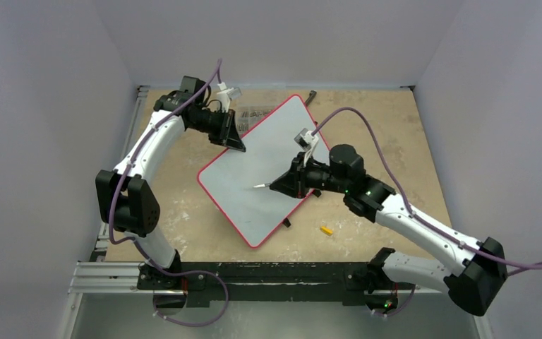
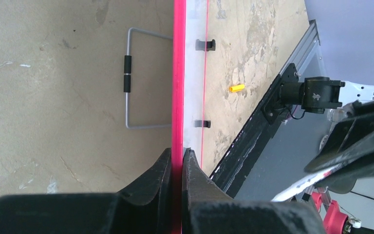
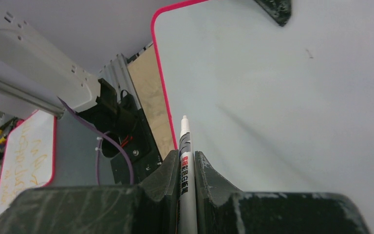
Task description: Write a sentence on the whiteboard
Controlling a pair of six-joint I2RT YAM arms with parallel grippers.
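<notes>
The whiteboard [image 1: 254,191], red-framed, lies slanted across the middle of the table, and its pale surface [image 3: 282,97] shows no sentence. My left gripper [image 1: 238,145] is shut on the board's far-left edge. In the left wrist view both fingers of this gripper [image 2: 177,152] clamp the red frame [image 2: 177,73], seen edge-on. My right gripper [image 1: 276,186] hovers over the board's middle, shut on a slim white marker pen [image 1: 261,186]. In the right wrist view the pen [image 3: 185,141] sticks out between the jaws of the right gripper [image 3: 187,155], tip toward the board's left edge.
An orange pen cap [image 1: 326,229] lies on the table near the board's near corner, also in the left wrist view [image 2: 236,88]. A grey wire stand [image 2: 129,78] is behind the board. Small black feet [image 2: 204,45] line one edge. Another small board [image 3: 24,161] with orange writing stands outside the cell.
</notes>
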